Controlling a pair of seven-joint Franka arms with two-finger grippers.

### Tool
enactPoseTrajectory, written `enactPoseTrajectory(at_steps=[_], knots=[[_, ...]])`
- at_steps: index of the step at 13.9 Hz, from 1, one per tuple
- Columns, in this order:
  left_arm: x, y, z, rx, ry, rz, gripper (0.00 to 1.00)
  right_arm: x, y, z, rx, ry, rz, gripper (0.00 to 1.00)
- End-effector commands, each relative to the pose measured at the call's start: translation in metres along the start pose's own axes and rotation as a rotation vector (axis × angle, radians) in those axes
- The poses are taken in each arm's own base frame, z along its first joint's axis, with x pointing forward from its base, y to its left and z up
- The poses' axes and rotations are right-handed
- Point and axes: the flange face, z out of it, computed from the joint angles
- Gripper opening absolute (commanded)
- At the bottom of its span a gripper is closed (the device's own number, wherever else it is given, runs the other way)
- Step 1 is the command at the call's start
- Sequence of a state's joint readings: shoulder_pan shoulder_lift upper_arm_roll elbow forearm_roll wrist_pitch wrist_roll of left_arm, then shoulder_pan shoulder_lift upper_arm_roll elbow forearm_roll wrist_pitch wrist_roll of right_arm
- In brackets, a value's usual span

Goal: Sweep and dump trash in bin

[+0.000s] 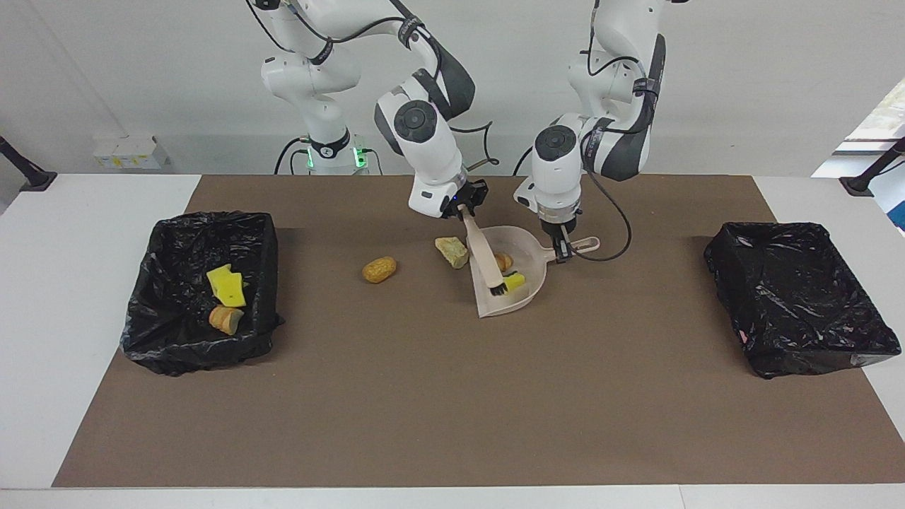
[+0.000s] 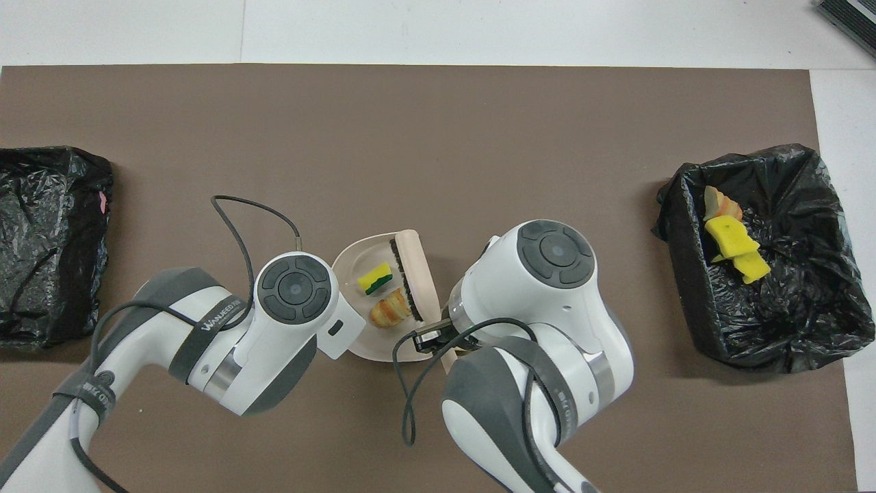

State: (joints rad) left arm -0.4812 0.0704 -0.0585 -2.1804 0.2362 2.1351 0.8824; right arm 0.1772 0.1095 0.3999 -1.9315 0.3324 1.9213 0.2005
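Both Franka arms bend down over the middle of the brown mat, toward the edge nearest their bases. The right gripper [image 1: 463,206], its wrist tilted toward the left arm's end, is clamped on a brush handle [image 1: 479,247]. The left gripper [image 1: 563,251] points straight down, closed on a dustpan handle [image 1: 581,248].

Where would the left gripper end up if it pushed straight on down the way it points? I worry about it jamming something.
The left gripper, shut on the dustpan handle, points steeply down. Straight on, it would likely press that handle into the brown mat; nothing else seems to lie beneath it.
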Motion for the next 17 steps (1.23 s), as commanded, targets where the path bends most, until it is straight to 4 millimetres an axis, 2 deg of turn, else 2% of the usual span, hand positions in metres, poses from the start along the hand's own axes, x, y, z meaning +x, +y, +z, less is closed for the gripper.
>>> enactPoseTrajectory(at_steps=[1,2,4,6,7,9,11,13,15,17], knots=[[-0.006,0.01,0.001,0.015,-0.01,0.004,0.0,-0.014,0.039,-0.033,-0.075,-0.009,0.089,0.0],[-0.007,0.01,0.002,0.014,-0.011,0.002,0.0,-0.019,0.049,-0.042,-0.138,-0.001,0.132,0.0],[-0.008,0.011,0.004,0.01,-0.014,0.002,0.0,-0.025,0.07,-0.041,-0.248,0.012,0.256,0.0],[-0.009,0.01,0.003,0.011,-0.012,-0.001,0.0,-0.036,0.108,-0.037,-0.29,0.006,0.361,0.0],[-0.01,0.01,0.003,0.01,-0.013,-0.001,0.0,-0.047,0.128,-0.03,-0.3,0.002,0.405,0.0],[-0.011,0.013,0.006,0.004,-0.017,0.0,0.0,-0.075,0.147,-0.01,-0.326,0.034,0.424,0.0],[-0.012,0.023,0.01,-0.002,-0.022,0.008,0.0,-0.09,0.163,0.004,-0.339,0.027,0.443,0.0],[-0.013,0.025,0.011,-0.003,-0.023,0.009,0.0,-0.093,0.159,0.033,-0.328,0.061,0.453,0.0],[-0.014,0.023,0.01,0.002,-0.018,0.004,0.0,-0.087,0.136,0.06,-0.313,0.06,0.457,0.0],[-0.015,0.022,0.01,0.002,-0.017,0.003,0.0,-0.082,0.103,0.077,-0.281,0.091,0.451,0.0]])
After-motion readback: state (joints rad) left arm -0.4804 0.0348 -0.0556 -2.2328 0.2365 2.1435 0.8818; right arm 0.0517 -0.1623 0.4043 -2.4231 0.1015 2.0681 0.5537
